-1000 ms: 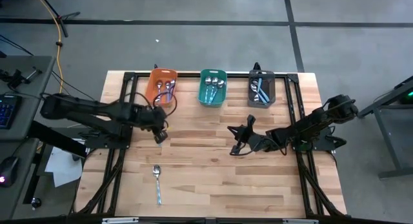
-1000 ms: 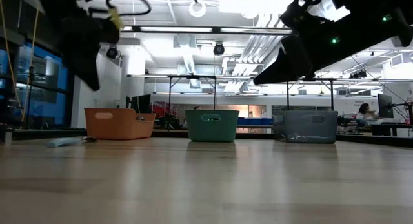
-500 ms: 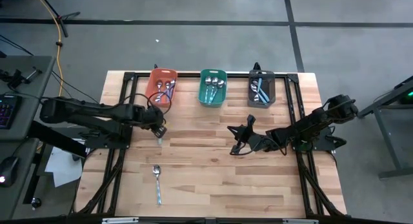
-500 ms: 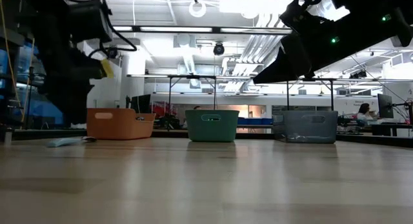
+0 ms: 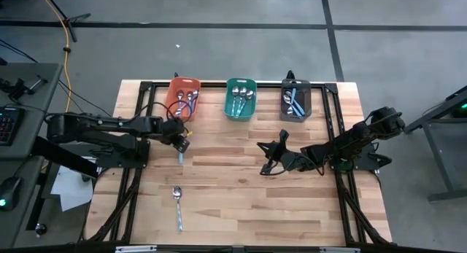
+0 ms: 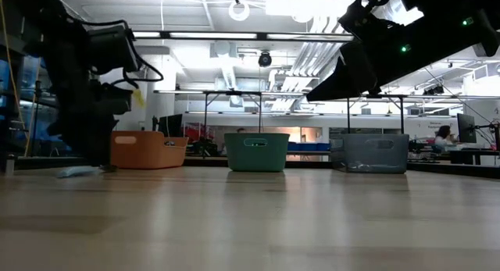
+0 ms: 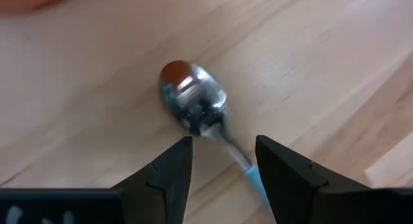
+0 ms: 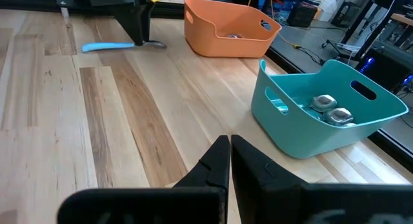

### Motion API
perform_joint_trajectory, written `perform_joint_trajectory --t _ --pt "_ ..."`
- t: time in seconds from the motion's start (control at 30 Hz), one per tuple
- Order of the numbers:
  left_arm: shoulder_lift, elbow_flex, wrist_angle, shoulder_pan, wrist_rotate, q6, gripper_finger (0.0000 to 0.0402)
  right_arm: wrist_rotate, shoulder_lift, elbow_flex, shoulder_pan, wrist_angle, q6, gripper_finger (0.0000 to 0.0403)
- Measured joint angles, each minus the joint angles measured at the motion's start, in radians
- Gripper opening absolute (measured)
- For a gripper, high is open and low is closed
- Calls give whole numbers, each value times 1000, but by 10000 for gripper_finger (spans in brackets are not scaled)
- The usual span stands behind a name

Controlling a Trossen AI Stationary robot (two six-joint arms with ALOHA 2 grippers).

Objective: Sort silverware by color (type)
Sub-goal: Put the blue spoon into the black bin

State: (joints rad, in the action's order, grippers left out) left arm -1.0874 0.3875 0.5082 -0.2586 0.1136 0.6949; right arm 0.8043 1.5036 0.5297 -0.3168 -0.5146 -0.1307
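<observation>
The left gripper (image 7: 219,166) stands low over a light-blue-handled spoon (image 7: 193,102) lying flat on the table (image 5: 241,180), jaws apart and straddling its neck. Nothing is held. The right gripper (image 8: 228,161) waits at mid-table with fingers together.

Risks:
- Fingertips may strike the wood before closing.
- The thin neck may slip or pivot on closure.
- The dark grey bin (image 5: 295,100), holding blue-handled spoons, is well apart from this arm.

Grey concrete floor (image 5: 219,41) around the wooden table (image 5: 241,202), bright ceiling strip lights (image 6: 258,37) behind.
</observation>
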Motion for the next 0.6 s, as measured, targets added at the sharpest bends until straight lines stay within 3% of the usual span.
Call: perform_joint_trajectory --t 0.27,0.53,0.6 --pt "-8 -31 -24 -23 -15 -66 144 0 0 0 0 0 0 0" --pt "-10 -32 -37 -23 -17 -183 73 0 0 0 0 -1 0 0" --pt "-10 -32 -42 -24 -59 -234 52 0 0 0 0 -1 0 0"
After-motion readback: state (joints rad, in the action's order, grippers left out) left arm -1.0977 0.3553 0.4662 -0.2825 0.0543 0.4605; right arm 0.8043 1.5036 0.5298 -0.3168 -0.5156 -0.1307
